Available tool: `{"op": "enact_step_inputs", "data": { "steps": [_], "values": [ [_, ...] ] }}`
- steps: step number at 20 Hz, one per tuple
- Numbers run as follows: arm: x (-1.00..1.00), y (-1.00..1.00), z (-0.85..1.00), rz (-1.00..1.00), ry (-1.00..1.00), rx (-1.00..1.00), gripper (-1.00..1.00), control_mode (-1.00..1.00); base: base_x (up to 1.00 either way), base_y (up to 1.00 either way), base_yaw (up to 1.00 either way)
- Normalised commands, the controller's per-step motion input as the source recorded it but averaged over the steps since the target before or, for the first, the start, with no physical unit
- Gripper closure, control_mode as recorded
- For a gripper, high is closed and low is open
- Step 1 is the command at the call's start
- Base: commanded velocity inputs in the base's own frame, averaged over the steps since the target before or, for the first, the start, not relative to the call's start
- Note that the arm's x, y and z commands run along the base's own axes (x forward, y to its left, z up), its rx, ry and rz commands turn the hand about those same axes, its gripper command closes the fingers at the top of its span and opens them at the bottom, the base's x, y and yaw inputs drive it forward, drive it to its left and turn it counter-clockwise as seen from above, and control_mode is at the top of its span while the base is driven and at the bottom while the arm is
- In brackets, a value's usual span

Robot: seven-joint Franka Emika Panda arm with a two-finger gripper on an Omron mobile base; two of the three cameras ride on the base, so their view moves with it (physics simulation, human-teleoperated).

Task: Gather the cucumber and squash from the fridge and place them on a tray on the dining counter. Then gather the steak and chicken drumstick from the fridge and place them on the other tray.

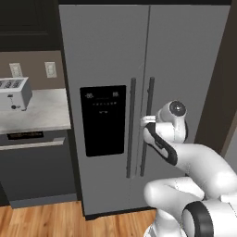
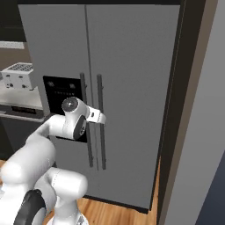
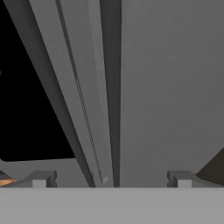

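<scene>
The tall grey fridge (image 1: 111,60) (image 2: 132,66) (image 3: 170,87) stands straight ahead with both doors shut. My gripper (image 1: 147,121) (image 2: 102,117) (image 3: 111,179) is open, right at the right door's dark vertical handle (image 1: 149,139) (image 2: 101,145). In the hand view that handle (image 3: 111,87) runs up between my two fingertips, and the black dispenser panel (image 3: 22,87) lies to the left. The cucumber, squash, steak, chicken drumstick, both trays and the dining counter are out of view.
Left of the fridge a pale counter (image 1: 44,111) carries a white toaster (image 1: 14,92) (image 2: 19,75), with a dark appliance front (image 1: 37,162) below. A dark side panel (image 2: 173,132) and a grey wall (image 2: 202,132) close in on the right. Wooden floor (image 1: 46,220) lies underfoot.
</scene>
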Motion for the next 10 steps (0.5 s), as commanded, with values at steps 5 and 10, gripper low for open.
{"op": "enact_step_inputs", "data": {
  "steps": [5, 10],
  "values": [
    [0.38, 0.0, -0.23, 0.0, 0.0, 0.0, -1.0, -1.0, 0.0, 0.0, 0.0],
    [0.35, 0.0, -0.06, 0.0, 0.0, 0.0, -1.0, -1.0, 0.0, 0.0, 0.0]
  ]
}}
